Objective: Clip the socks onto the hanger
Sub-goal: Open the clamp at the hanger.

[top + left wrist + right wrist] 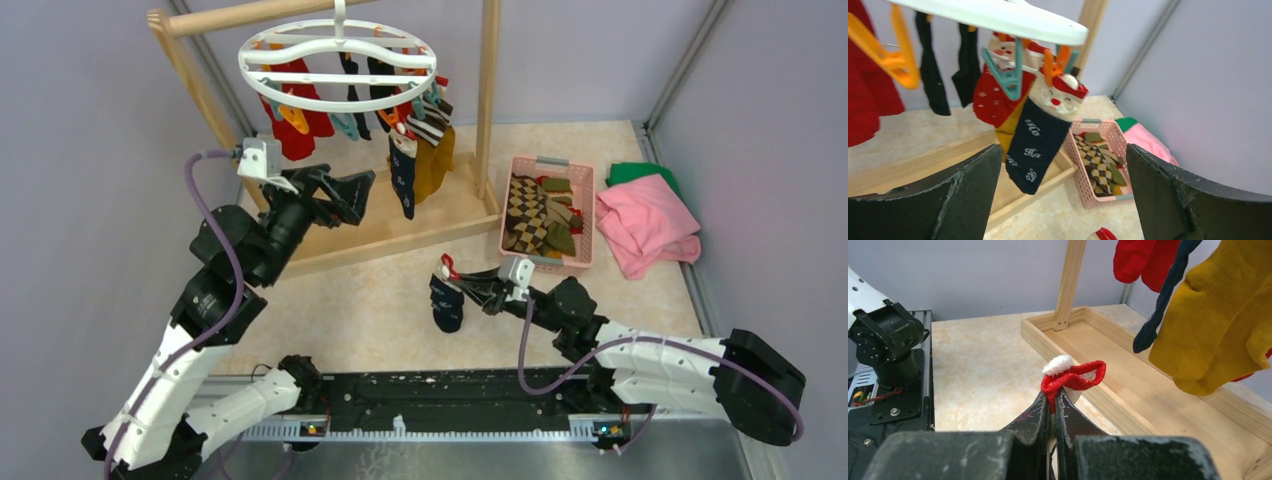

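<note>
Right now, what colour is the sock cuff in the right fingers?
The sock cuff is red with a white pompom; best in right wrist view.

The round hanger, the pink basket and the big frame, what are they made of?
The hanger looks like smooth white plastic, evenly coloured with a slight sheen. The pink basket seems plastic too, with moulded slotted walls. The frame looks like pale unpainted wood; grain lines show.

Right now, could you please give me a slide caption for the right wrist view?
Right pincer shut on a red-trimmed sock near the wooden rack base, with a mustard sock hanging ahead.
</note>
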Robot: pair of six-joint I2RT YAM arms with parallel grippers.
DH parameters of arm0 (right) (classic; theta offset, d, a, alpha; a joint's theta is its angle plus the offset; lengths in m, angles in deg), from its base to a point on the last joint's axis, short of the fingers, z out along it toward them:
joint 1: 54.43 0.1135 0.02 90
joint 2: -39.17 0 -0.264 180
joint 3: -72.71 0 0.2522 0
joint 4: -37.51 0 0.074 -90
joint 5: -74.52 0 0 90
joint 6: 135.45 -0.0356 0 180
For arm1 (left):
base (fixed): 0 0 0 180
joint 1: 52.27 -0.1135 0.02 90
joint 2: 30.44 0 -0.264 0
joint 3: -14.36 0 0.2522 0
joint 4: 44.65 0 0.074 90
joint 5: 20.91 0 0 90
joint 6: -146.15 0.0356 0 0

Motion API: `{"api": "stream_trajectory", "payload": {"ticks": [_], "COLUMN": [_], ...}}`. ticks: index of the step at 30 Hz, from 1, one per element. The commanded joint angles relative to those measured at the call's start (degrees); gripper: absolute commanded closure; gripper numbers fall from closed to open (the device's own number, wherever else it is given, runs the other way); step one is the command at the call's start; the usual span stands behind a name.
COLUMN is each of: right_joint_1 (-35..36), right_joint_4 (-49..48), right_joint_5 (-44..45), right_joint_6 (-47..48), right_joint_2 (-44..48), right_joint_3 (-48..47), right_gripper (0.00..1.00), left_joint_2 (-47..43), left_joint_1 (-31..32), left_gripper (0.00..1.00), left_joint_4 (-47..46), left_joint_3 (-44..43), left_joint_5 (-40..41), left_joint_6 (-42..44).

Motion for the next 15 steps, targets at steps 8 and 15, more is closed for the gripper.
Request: {"api": "stream_trajectory", "payload": {"ticks": [8, 15], "right_joint_1": [-2.4, -3.1], "right_joint_4": [-4.0, -3.7], "right_joint_5": [-1.8, -2.0], "right_joint_6": [-3.9, -4.3], "right_joint_2": [1.6, 2.4], "right_joint_3": [0.4, 0.6], "right_gripper": [1.0, 1.0], "left_joint_2": [12.5, 16.0], "left_joint_1": [0.0, 0.0], "left_gripper": [0.08, 0.18], "left_joint_4": [10.7, 6.6], "left_joint_3": [-14.8, -16.8], "left_joint_5": [16.8, 19.7], "left_joint_6": [-2.8, -0.8]}}
